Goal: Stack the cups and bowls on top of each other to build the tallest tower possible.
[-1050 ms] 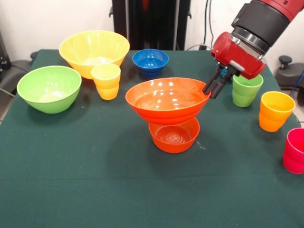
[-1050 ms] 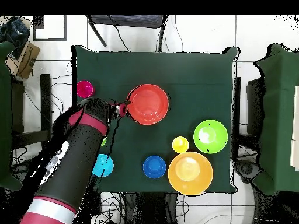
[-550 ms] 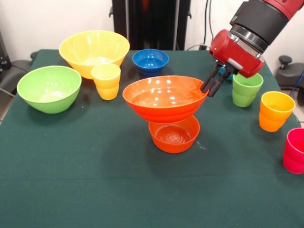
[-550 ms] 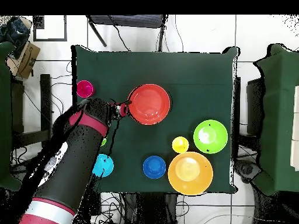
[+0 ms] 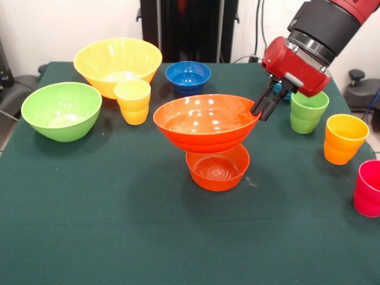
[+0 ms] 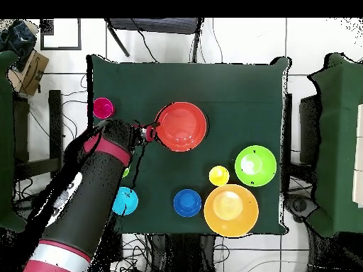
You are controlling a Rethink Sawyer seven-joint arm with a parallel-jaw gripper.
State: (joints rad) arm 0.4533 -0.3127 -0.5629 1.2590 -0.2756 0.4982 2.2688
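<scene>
At mid-counter, the red-and-black end effector [image 5: 262,109] pinches the rim of a wide glossy orange plastic bowl [image 5: 205,123], held tilted above a smaller orange plastic bowl [image 5: 217,168].

Judged risk: an edge grip on smooth, slick plastic could slip, or a tilted release could let the wide bowl slide off its narrow base. Ridged green [image 5: 308,111], orange-yellow [image 5: 344,138] and pink-red [image 5: 368,188] tumblers stand nearby on the dark green cloth-covered counter [image 5: 119,225].
</scene>
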